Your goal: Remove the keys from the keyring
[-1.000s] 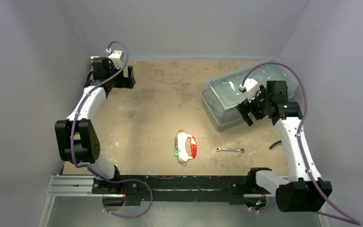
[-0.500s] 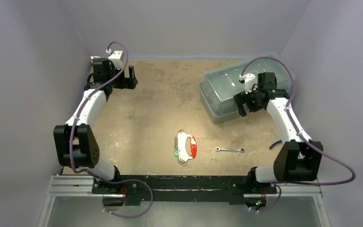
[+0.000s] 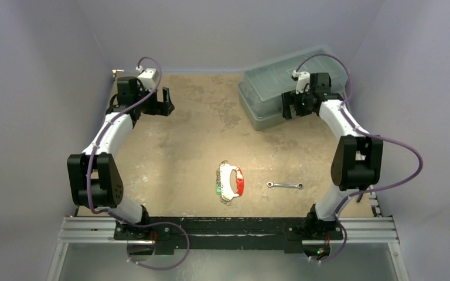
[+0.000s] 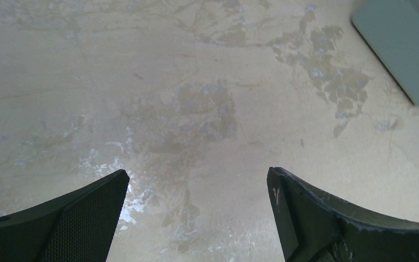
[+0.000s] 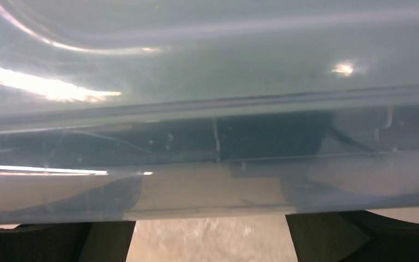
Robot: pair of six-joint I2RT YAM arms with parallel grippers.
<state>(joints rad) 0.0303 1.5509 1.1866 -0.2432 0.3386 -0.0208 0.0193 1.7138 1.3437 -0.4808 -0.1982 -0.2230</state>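
A: Left gripper [image 4: 196,183] fingers wide over the table [image 4: 185,82]. Right gripper [image 5: 210,243] wide too, clear bin [image 5: 207,109] just ahead of its fingertips.
B: Keyring [image 3: 230,181] with keys [image 3: 227,198] lies well behind both. Best to pin the loop, then work one key.

Diffuse, even light is filling the scene, casting only faint shadows. Glare streaks are running across the clear bin [image 5: 209,82], which is blurring close-up; left of it, the tabletop [image 4: 196,109] is showing sharp.
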